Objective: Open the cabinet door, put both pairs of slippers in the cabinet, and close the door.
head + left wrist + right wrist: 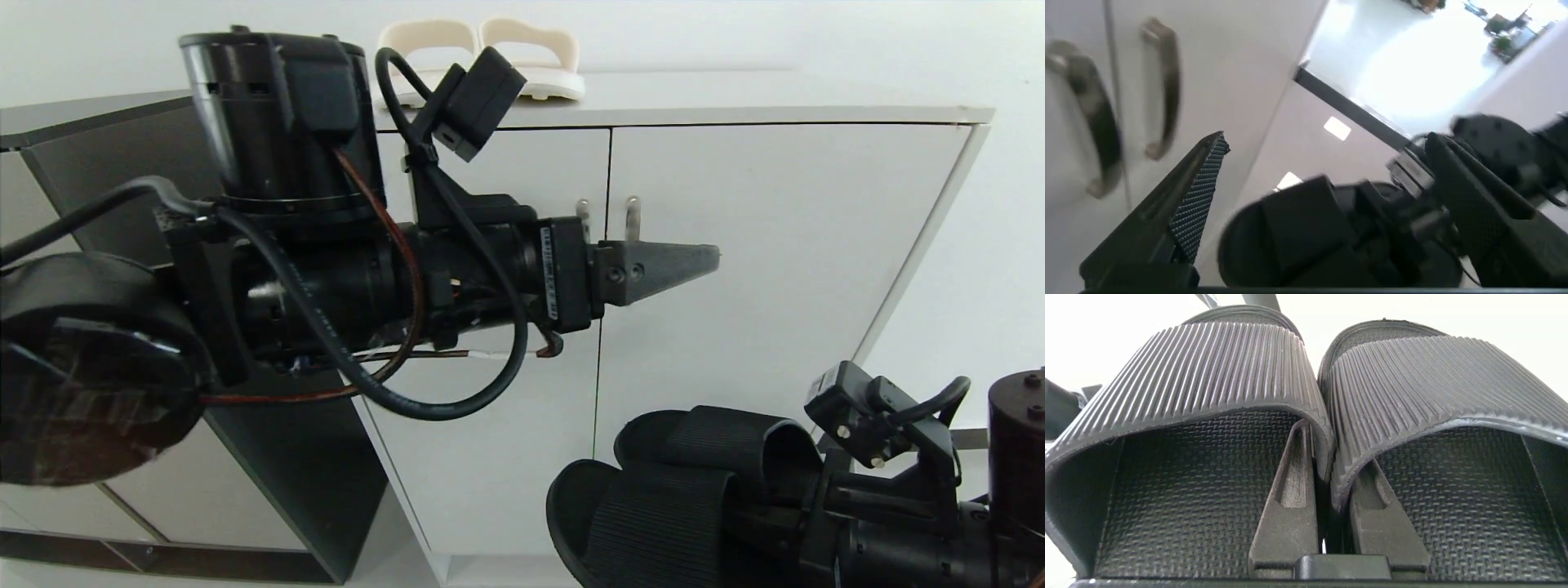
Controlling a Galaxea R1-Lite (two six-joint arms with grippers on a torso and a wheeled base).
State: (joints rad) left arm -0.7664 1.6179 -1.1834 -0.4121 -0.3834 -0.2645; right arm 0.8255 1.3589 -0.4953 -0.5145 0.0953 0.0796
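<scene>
The white cabinet (775,245) has both doors shut, and its two metal handles (633,216) sit side by side at the middle seam. My left gripper (702,255) hovers just in front of the handles (1163,90) and touches neither. In the left wrist view the left gripper (1324,140) is open. A pair of black slippers (678,482) hangs low in front of the right door. My right gripper (1331,506) is shut on the black slippers (1208,384), one finger inside each, pinching their inner sides together. A cream pair of slippers (490,57) lies on the cabinet top.
A dark grey unit (98,155) stands against the cabinet's left side. A white wall rises behind, and pale floor (1413,57) lies beyond the cabinet's right edge.
</scene>
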